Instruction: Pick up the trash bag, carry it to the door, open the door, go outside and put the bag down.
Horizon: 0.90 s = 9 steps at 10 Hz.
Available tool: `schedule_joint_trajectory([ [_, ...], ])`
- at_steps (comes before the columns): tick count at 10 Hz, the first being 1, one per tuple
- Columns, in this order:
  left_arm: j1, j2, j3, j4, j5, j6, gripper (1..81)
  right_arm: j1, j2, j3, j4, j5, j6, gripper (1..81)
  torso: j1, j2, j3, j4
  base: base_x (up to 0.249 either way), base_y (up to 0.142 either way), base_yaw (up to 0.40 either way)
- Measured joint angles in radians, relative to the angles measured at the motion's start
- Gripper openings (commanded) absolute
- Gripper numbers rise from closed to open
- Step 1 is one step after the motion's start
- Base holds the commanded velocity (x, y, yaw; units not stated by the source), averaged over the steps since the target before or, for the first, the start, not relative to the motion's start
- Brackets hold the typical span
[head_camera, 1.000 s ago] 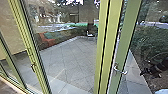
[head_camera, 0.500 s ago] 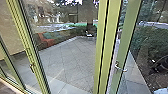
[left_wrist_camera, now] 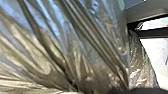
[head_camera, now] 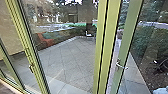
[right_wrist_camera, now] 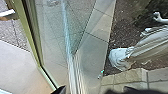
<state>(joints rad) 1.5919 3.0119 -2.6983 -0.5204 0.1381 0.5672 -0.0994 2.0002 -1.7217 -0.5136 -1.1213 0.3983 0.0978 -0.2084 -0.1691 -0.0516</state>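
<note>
A green-framed glass door (head_camera: 126, 42) stands slightly ajar at the right of the head view, a narrow gap between its edge and the frame post. Its metal handle (head_camera: 121, 65) points right. The handle (right_wrist_camera: 7, 15) also shows in the right wrist view, off to one side of the right gripper (right_wrist_camera: 94, 90), which is open with nothing between its dark tips. In the left wrist view the translucent trash bag (left_wrist_camera: 75, 45) is drawn into tight folds that gather at the left gripper; the bag covers the grip point.
Green posts (head_camera: 107, 47) and large glass panes stand ahead. Beyond lie a paved yard (head_camera: 72, 57), red and teal seats (head_camera: 46, 40) and a chair (head_camera: 89, 34). Right of the paving are dark soil and shrubs. A pale draped shape (right_wrist_camera: 150, 45) shows near the soil.
The door leaf has swung a little farther from its frame, and the gap beside it is wider. The camera has shifted slightly.
</note>
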Motion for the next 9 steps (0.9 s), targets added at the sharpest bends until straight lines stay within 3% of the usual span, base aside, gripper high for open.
schedule_joint_trajectory([
  [2, 0.001, 0.003, 0.000, 0.000, 0.000, 0.000, 1.0, 0.003, -0.034, 0.001, -0.016, -0.010, -0.024, 81.1, 0.000, 0.000, 0.000, -0.043, 0.000, 0.000, 0.000],
  [3, -0.003, 0.003, 0.000, 0.000, 0.000, 0.000, 1.0, 0.003, -0.057, -0.004, -0.017, -0.025, -0.048, 81.1, 0.000, 0.000, 0.000, -0.054, 0.000, 0.000, 0.000],
  [5, 0.000, 0.003, 0.000, 0.000, 0.000, 0.000, 1.0, 0.002, -0.064, -0.015, -0.042, -0.029, -0.096, 81.1, 0.000, 0.000, 0.000, -0.055, 0.000, 0.000, 0.000],
  [9, -0.001, 0.005, 0.000, 0.000, 0.000, 0.000, 1.0, -0.039, -0.097, -0.014, -0.127, 0.005, -0.122, 81.1, 0.000, 0.000, 0.000, -0.055, 0.000, 0.000, 0.000],
])
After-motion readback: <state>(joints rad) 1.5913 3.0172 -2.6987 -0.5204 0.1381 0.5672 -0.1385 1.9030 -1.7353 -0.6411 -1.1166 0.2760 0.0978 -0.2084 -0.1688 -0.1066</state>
